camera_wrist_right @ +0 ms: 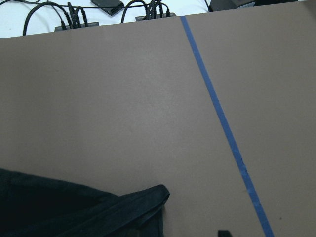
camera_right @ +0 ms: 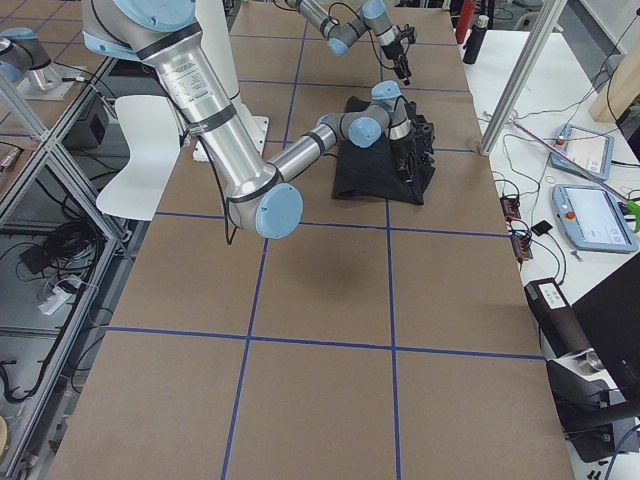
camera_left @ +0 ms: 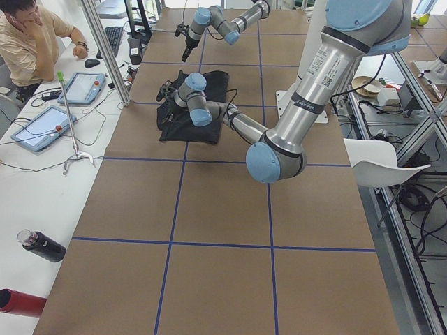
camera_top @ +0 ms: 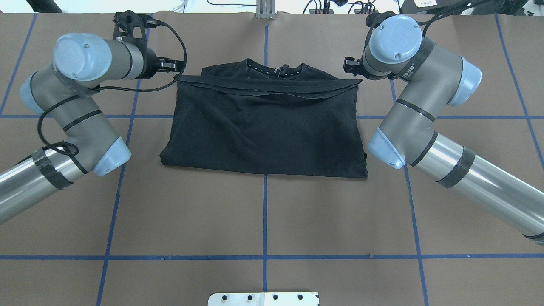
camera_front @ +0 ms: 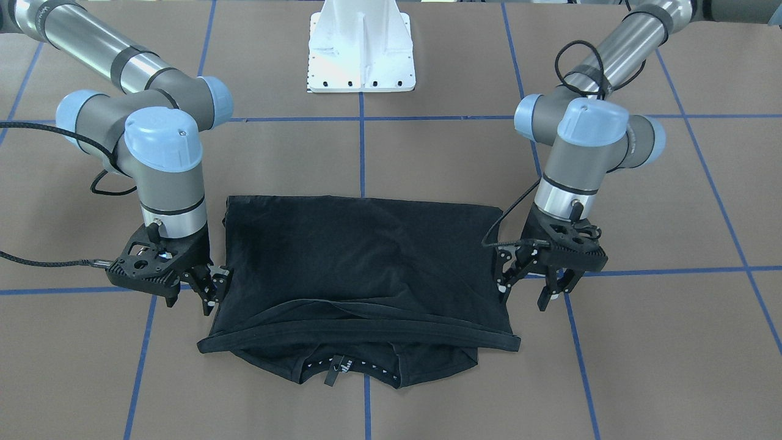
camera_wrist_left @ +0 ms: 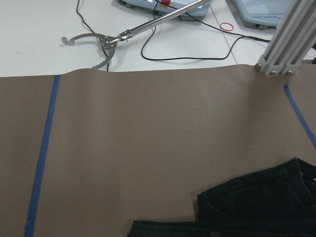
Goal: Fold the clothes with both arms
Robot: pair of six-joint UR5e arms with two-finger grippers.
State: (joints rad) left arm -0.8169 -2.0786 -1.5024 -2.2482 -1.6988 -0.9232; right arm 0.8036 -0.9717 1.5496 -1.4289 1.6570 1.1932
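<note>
The clothes are one black T-shirt [camera_front: 366,256], folded across itself and lying flat on the brown table. Its collar [camera_front: 348,366], with small white marks, pokes out beyond the doubled edge on the side away from the robot. My left gripper [camera_front: 526,292] hovers just off the shirt's corner with its fingers apart and nothing between them. At the opposite corner, my right gripper [camera_front: 194,294] is also open, beside the fabric's edge. From overhead the shirt [camera_top: 263,123] lies between both arms. Each wrist view catches only a shirt corner [camera_wrist_left: 261,202] [camera_wrist_right: 74,207].
The white pedestal base [camera_front: 361,49] stands behind the shirt on the robot's side. Blue tape lines [camera_top: 265,212] grid the table. Beyond the far edge are an aluminium post [camera_wrist_left: 291,39], cables and a metal grabber tool [camera_wrist_left: 98,42]. A person [camera_left: 28,35] sits at a side desk.
</note>
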